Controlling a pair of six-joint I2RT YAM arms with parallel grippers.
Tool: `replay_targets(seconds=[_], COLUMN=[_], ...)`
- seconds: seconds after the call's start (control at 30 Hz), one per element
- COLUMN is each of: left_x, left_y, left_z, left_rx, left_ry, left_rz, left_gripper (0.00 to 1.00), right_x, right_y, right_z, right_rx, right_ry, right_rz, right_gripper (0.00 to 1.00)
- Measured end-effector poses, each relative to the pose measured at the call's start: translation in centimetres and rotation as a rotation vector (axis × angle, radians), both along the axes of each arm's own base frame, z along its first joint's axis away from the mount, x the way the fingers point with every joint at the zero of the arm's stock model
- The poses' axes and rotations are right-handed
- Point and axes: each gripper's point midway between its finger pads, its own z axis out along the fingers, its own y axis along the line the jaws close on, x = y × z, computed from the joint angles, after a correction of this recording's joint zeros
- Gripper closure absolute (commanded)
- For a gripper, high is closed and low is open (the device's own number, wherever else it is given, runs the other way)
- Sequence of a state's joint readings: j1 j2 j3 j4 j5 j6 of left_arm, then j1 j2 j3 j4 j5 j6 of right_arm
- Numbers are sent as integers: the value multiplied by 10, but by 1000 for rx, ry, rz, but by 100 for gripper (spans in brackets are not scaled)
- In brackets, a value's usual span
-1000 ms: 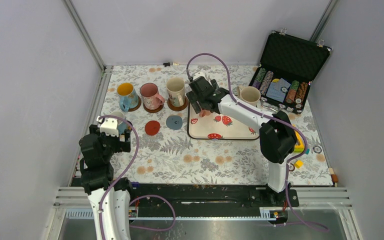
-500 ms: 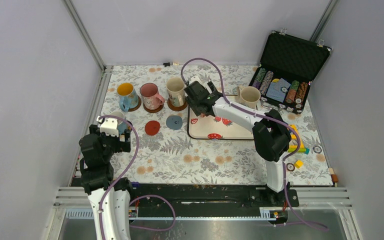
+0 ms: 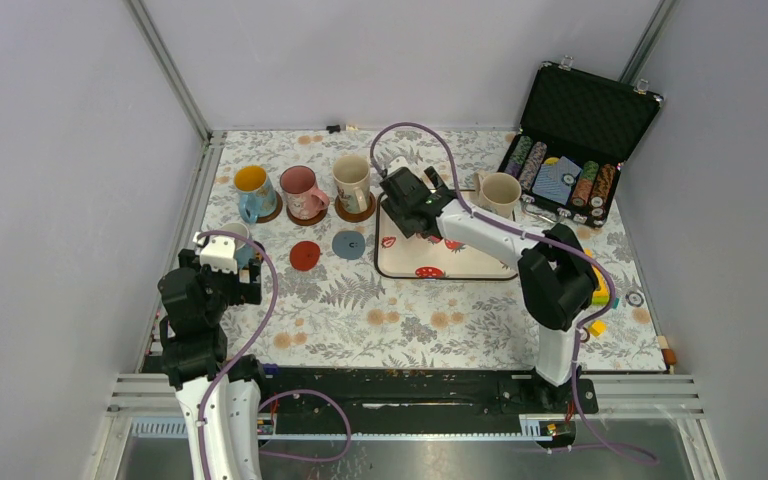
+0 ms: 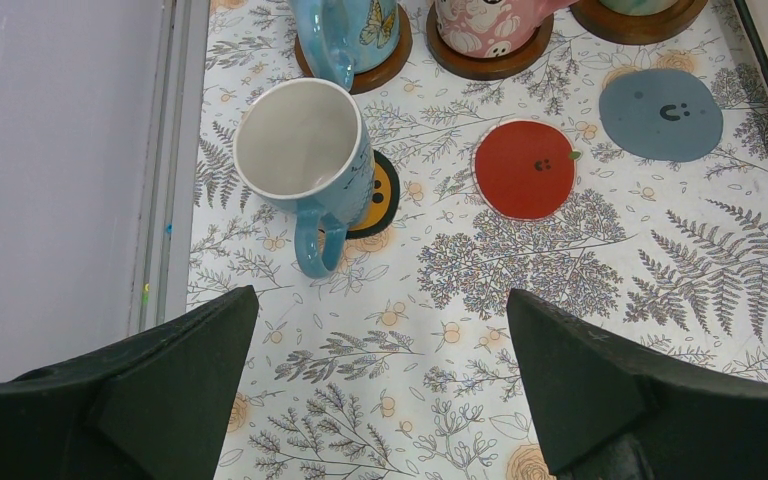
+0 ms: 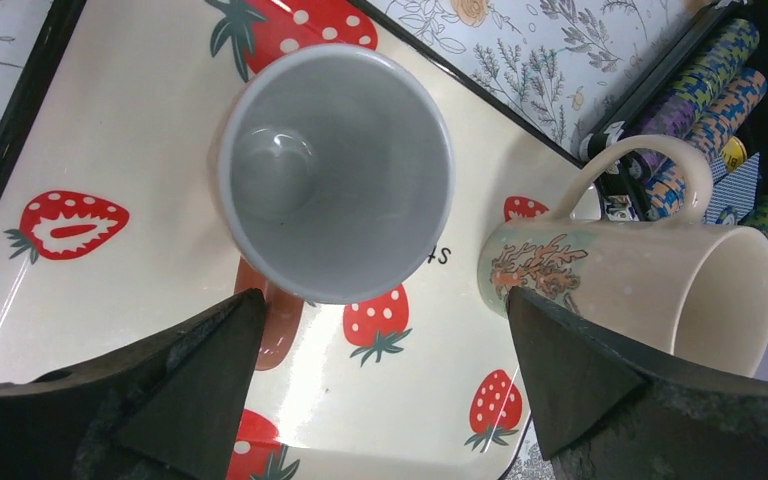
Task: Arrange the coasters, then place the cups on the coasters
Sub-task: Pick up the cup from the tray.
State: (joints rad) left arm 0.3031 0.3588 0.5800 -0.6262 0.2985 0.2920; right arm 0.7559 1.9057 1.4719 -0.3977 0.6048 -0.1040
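No readable text, tray (image 5: 140, 130) lettering mostly hidden

On the fern-printed surface (image 3: 380, 300): far row of three dark brown coasters (image 3: 356, 215), each under a mug (image 3: 304, 190). Nearer, red coaster (image 3: 304, 255) beside grey-blue coaster (image 3: 348, 244), both bare. At left, black-and-orange coaster (image 4: 380, 195) partly under a white-and-blue mug (image 4: 305, 150). Strawberry tray (image 3: 400, 262) mid-surface. Cream mug (image 3: 501, 192) just beside the open poker-chip case (image 3: 575, 130).

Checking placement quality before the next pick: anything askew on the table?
Yes. The white-and-blue mug at far left sits off-centre on the black-orange coaster, which sticks out from under it on one side only. Nothing looks spilled or tipped.
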Motion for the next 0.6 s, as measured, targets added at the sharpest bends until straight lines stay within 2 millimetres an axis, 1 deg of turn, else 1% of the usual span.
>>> replay_targets(seconds=[0.13, 0.27, 0.47, 0.6], left_x=[0, 0, 0, 1], left_y=[0, 0, 0, 0], left_z=[0, 0, 0, -2], left_rx=[0, 0, 0, -3], left_ry=[0, 0, 0, 9], left_rz=[0, 0, 0, 2], left_gripper=[1, 1, 1, 1], right_x=[4, 6, 4, 3], right_y=[-4, -5, 1, 7], right_z=[3, 0, -5, -11], right_rx=[27, 54, 88, 106], right_ry=[4, 20, 46, 80], right_rz=[-8, -10, 4, 11], right_gripper=[2, 7, 14, 16])
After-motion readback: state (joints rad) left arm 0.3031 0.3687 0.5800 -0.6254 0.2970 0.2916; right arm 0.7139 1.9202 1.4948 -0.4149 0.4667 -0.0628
